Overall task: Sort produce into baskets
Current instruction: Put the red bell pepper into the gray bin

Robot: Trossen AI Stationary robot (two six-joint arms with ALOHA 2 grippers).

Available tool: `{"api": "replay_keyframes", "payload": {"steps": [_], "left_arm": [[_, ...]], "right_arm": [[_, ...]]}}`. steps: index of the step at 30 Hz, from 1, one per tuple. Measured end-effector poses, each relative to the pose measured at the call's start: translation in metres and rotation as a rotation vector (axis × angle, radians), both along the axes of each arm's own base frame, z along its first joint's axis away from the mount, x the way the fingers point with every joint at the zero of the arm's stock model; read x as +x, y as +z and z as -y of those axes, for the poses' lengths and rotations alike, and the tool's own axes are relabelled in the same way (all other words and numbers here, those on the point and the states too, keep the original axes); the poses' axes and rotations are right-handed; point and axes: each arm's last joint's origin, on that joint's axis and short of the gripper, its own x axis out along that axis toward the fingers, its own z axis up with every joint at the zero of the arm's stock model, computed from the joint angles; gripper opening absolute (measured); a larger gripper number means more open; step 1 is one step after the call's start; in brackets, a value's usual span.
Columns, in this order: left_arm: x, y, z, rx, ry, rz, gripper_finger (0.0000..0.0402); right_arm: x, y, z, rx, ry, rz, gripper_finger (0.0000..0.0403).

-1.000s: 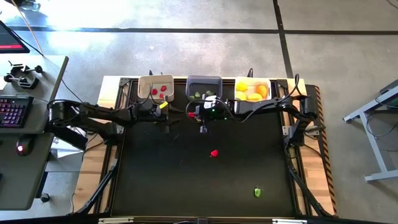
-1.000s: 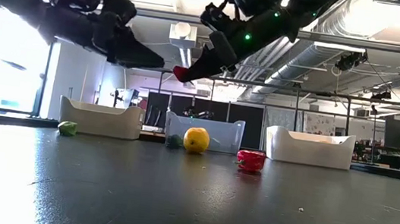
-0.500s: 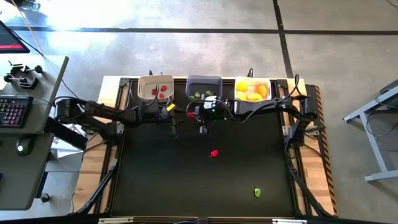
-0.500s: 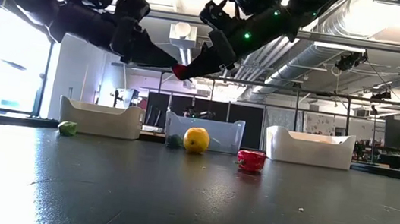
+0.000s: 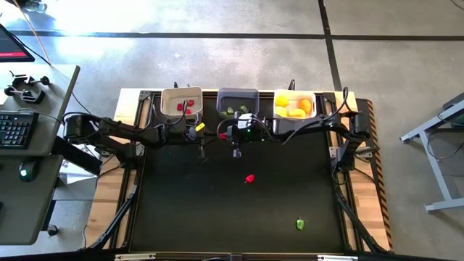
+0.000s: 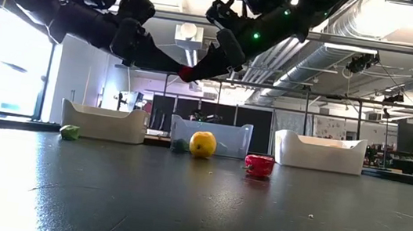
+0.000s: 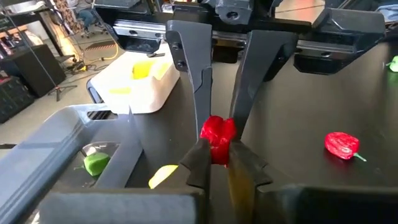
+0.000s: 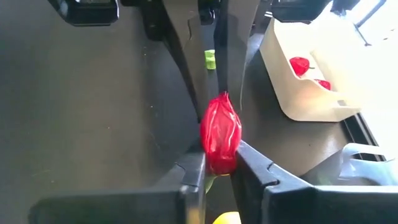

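The right pincer (image 8: 219, 168) holds a small red pepper (image 8: 220, 138) above the far middle of the counter (image 5: 217, 210), its two fingers pressed narrowly against the pepper's sides. The left pincer (image 7: 219, 163) meets it head-on from the opposite side. Its fingers are also drawn in narrowly and touch the same pepper, so both arms appear to grip it at once, tip to tip.

In the right wrist view the pepper's long axis runs along the line of the fingers, one end in each pincer. In the low view it hangs well above the counter surface.

This looks like a handover in mid-air. The cream-white basket (image 5: 164, 101) that already holds red pieces lies on the left arm's side, at the far edge, so the left arm is the nearer one for the drop. The right pincer would need to let go first.

The dark grey basket (image 5: 238, 93) sits just behind the meeting point, and the white basket (image 5: 293, 93) with yellow pieces is beyond it to the right. A lemon (image 6: 203, 144), another red pepper (image 5: 249, 178) and a green piece (image 5: 300, 225) lie loose on the counter.
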Motion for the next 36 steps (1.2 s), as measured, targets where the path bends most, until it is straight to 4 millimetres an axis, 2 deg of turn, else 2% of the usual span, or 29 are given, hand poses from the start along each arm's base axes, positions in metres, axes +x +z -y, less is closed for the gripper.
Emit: {"api": "replay_keyframes", "payload": {"steps": [3,10,14,19,30,36], "left_arm": [[0.0,0.0,-0.002,0.0,0.006,0.001,0.0005],[-0.006,0.004,-0.011,0.001,0.051,-0.008,0.0002],[-0.012,0.01,-0.015,0.005,0.089,-0.01,0.0001],[-0.024,0.018,-0.023,0.003,0.188,-0.026,0.0001],[-0.067,0.013,-0.055,0.0,0.792,-0.232,0.0001],[-0.079,0.004,-0.076,-0.024,0.911,-0.303,0.0002]], "right_arm": [[0.001,0.0,-0.004,-0.025,-0.012,0.001,0.007],[0.0,0.001,-0.004,-0.115,-0.146,-0.013,0.017],[-0.001,0.004,-0.009,-0.142,-0.157,-0.009,0.0197],[-0.004,0.006,-0.016,-0.174,-0.156,-0.032,0.02],[-0.017,0.008,-0.011,-0.185,-0.295,-0.13,0.0174],[-0.018,0.007,-0.011,-0.166,-0.308,-0.132,0.0161]]}}
